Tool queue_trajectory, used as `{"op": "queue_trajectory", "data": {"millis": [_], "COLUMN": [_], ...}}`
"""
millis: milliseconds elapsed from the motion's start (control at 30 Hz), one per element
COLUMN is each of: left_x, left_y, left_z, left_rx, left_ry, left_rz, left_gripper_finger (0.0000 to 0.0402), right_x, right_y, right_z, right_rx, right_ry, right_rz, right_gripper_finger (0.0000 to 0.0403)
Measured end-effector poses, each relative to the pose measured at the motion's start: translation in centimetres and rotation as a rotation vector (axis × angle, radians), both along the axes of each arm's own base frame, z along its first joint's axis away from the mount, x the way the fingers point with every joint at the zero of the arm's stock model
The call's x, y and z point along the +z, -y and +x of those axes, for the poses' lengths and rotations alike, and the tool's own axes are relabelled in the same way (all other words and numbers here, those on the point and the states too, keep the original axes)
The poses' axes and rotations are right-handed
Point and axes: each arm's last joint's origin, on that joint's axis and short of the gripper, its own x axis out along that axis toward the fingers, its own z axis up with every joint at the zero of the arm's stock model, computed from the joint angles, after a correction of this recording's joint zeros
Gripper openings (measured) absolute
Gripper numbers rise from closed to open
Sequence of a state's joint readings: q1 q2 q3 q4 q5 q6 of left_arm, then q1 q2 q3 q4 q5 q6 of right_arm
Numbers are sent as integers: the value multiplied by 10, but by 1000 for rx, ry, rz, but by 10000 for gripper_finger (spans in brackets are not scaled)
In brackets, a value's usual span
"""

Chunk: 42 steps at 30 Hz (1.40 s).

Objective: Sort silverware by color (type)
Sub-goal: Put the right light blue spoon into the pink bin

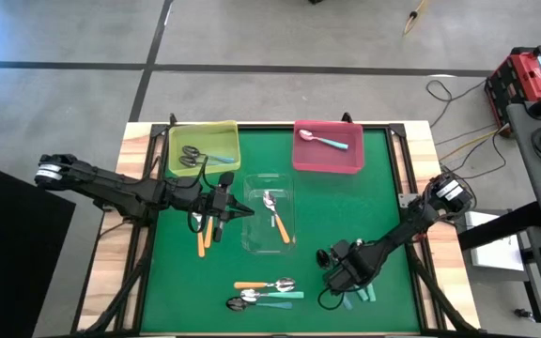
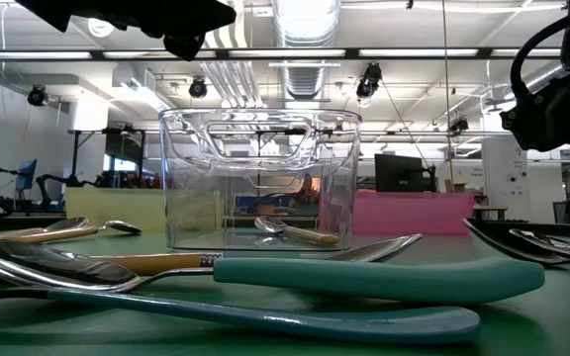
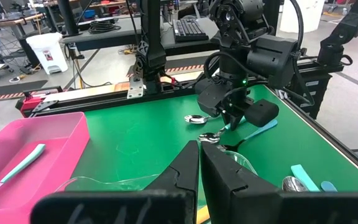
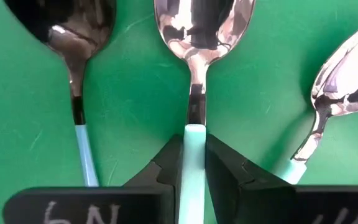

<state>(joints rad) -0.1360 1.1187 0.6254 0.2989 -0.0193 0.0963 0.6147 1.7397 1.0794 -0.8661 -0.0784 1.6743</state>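
Look at the lower right of the high view: your right gripper (image 1: 347, 280) is down on the green mat (image 1: 383, 197). In its wrist view, its two fingers (image 4: 166, 163) squeeze the teal handle of the middle spoon (image 4: 194, 74), with a spoon on each side. Your left gripper (image 1: 238, 210) waits at the clear tray (image 1: 290, 192), fingers pressed together and, as far as I can tell, holding nothing. More spoons (image 1: 266, 293) lie at the bottom middle.
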Motion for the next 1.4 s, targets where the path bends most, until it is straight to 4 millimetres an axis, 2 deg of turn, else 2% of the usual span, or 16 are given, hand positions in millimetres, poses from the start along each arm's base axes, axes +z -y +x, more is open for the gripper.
{"op": "queue_trajectory", "data": {"millis": [367,600,767,1067,1233,1400], "left_x": [0,2,5,7,8,13], "left_y": [0,0,-2,-3,-6,-16], "left_z": [0,0,1,1,1,-1], "left_rx": [0,-1,58,59,70,191], "left_ry": [1,20,36,51,55,57], "left_rz": [2,68,130,260,342,448], "left_gripper_finger": [0,0,0,0,0,0], "right_x": [9,31,51,83,98,117], "right_y": [3,14,27,69,103,140], "right_z": [2,2,6,13,18,27], "right_rx": [12,40,52,95,135,199], "right_ry": [7,26,128,281,334,367], "right_rz": [-46,-66,-84,-174,-232,-303], "right_gripper_finger": [37,36,36,36,36,36]}}
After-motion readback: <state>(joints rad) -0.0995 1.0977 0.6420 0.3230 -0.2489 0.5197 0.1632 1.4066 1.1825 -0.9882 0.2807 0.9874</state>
